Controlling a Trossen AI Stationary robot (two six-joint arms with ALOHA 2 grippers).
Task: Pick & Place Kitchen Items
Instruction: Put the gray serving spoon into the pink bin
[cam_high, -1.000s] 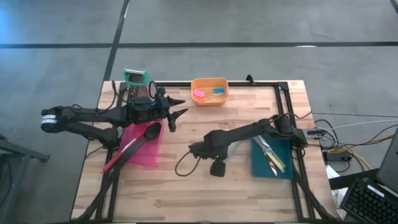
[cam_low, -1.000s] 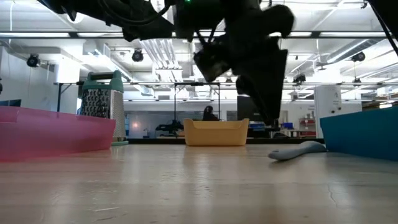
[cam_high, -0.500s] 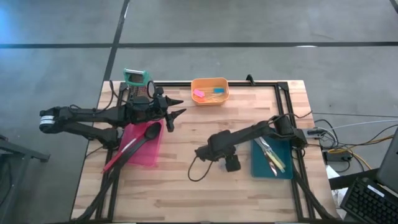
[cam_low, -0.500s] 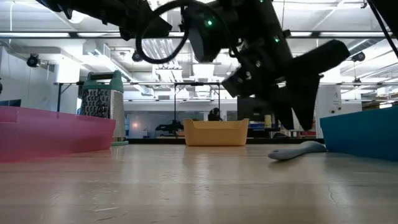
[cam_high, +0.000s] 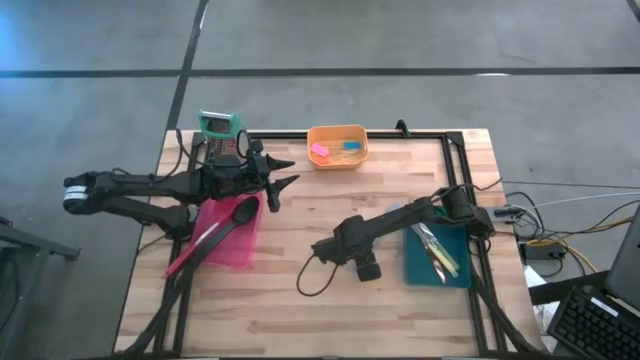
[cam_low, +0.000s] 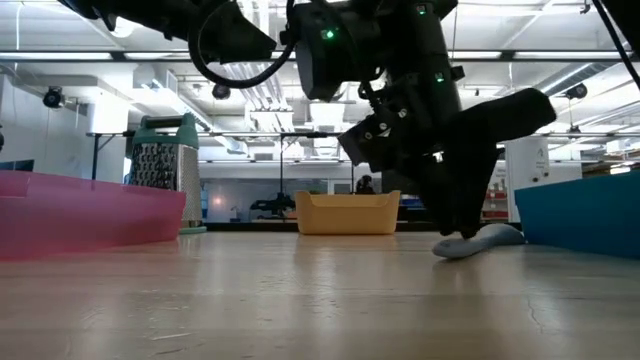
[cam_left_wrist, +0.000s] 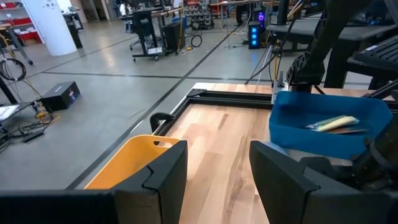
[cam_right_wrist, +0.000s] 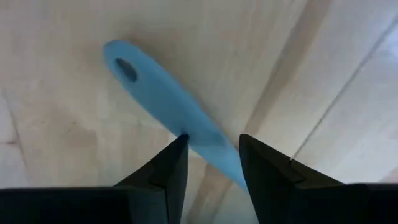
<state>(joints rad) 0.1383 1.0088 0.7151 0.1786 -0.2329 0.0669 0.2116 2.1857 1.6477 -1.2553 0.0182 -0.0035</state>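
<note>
Lying flat on the worktop (cam_high: 300, 310), just beside the blue bin (cam_high: 437, 268): a pale-blue spoon (cam_right_wrist: 171, 106), handle with its hanging hole pointing away from the right pincer (cam_right_wrist: 212, 163). Straddling that handle now, one finger on each side, the long axis running slantwise through the gap rather than square across it. Standing parted but narrow, not yet clamping; contact with the handle not clearly made, so no grip to report. Needing, most likely, only a small drop and a squeeze, though the slant across the fingers could be letting the thin handle twist or slip out sideways.

Sitting far nearer the spoon than its partner, the right pincer in the high view (cam_high: 365, 268) hanging low over the worktop's right half. Waiting well apart on the other side, the left pincer (cam_high: 283, 182), fingers spread and gripping nothing, hovering beside the pink bin (cam_high: 238, 252) with a black spoon (cam_high: 238, 213) inside.
</note>
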